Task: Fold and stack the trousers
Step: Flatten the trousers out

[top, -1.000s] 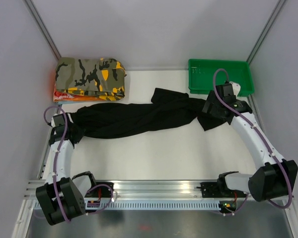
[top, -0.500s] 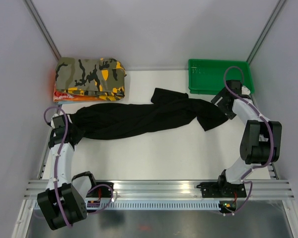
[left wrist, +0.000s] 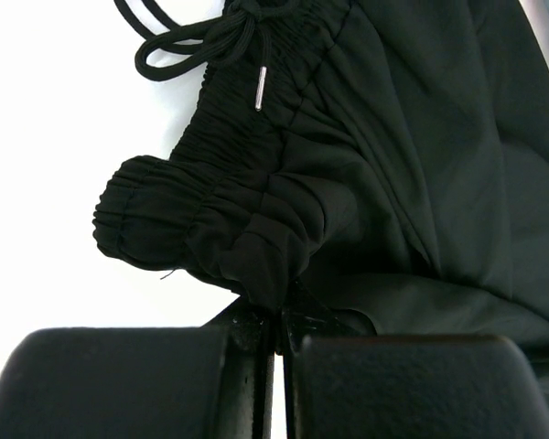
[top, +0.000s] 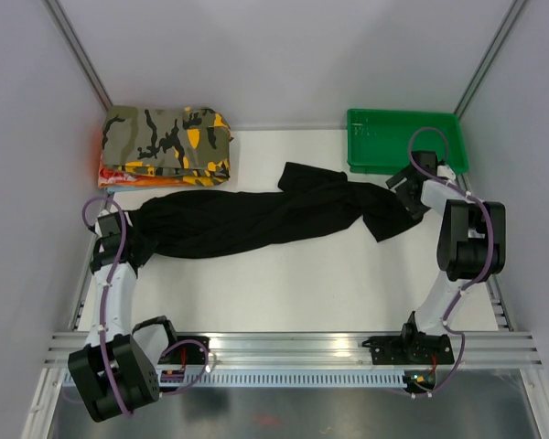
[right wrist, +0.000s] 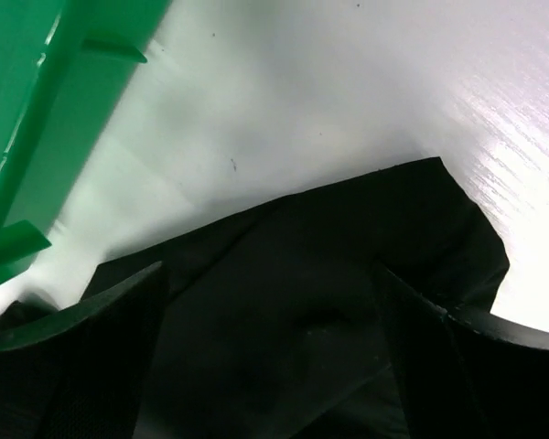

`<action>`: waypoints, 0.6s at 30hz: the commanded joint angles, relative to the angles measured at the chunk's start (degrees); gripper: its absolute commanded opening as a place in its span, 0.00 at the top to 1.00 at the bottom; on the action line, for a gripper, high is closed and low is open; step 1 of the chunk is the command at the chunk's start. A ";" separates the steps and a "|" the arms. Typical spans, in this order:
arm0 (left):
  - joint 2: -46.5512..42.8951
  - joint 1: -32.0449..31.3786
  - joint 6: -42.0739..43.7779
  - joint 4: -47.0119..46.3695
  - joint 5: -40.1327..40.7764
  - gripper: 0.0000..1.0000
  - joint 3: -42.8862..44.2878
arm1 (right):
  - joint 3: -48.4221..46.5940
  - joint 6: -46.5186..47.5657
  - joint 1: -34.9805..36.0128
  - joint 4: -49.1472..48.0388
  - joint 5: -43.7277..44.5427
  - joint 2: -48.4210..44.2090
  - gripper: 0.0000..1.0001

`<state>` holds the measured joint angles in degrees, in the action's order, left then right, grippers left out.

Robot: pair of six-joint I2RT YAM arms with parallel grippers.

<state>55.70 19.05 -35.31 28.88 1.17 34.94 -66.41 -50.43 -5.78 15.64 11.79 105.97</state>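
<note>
1. Shows plain black trousers (top: 265,218) drawn out in one long, twisted band on the white surface (top: 302,283), reaching from just in front of the green tray (top: 384,137) to well left of it.
2. Finds the left claw (left wrist: 279,329) at the end of the band farthest from the tray, clamped on the gathered elastic waistband (left wrist: 210,229), with a fold of black fabric pinched between fingers pressed close together.
3. Catches the black drawstring (left wrist: 188,46) tied in a loose bow beside that waistband, looping out onto bare white surface, with a small silver metal tip (left wrist: 259,89) lying on the ruched cloth.
4. Places the right claw (right wrist: 270,274) just in front of the middle of the tray's near edge, spread wide and gripping nothing, poised over the leg end of the trousers.
5. Frames, from the right wrist, a squared corner of dark fabric between the two parted fingers, the tray wall rising green at the upper left; cannot tell whether the fingers touch the cloth.
6. Leaves the trouser legs bunched and overlapped at the tray end, with one flap turned back toward the tray's near left corner.
7. Sets a folded camouflage garment (top: 169,142) in olive, black and orange well left of the tray, level with it along the back wall and just beyond the waist half of the band.
</note>
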 commanded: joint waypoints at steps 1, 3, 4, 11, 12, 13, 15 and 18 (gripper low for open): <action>-0.16 0.29 0.77 -2.43 -0.47 0.98 -0.13 | -0.38 -1.07 -0.28 -0.78 0.16 1.78 0.04; -0.07 0.29 0.77 -2.60 -0.55 0.98 -0.05 | -0.30 -0.11 -0.28 -1.05 0.34 2.39 0.13; -0.07 0.37 0.86 -2.60 -0.47 0.98 -0.05 | -0.47 0.33 -0.28 -1.05 0.34 2.66 0.26; -0.33 0.37 1.03 -2.52 0.15 0.98 0.22 | -3.37 4.81 -0.28 0.53 -0.19 4.59 1.00; -0.33 0.38 1.12 -2.60 -0.03 0.98 0.22 | -3.63 5.43 -0.28 0.71 0.24 4.16 1.00; -0.24 0.38 1.12 -2.78 -0.11 0.98 0.39 | -3.64 6.65 -0.37 0.62 0.42 2.50 1.00; 0.19 0.38 1.21 -2.87 -0.81 0.98 0.83 | -3.46 8.15 -0.28 0.01 1.91 -0.23 1.00; 0.81 0.38 1.47 -2.78 -0.91 0.98 2.59 | -4.42 11.49 -0.46 -0.61 3.93 -5.94 1.00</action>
<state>55.92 19.05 -35.29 28.47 1.02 34.96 -68.20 -43.20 -5.87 15.94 12.40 107.61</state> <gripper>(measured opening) 0.028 0.004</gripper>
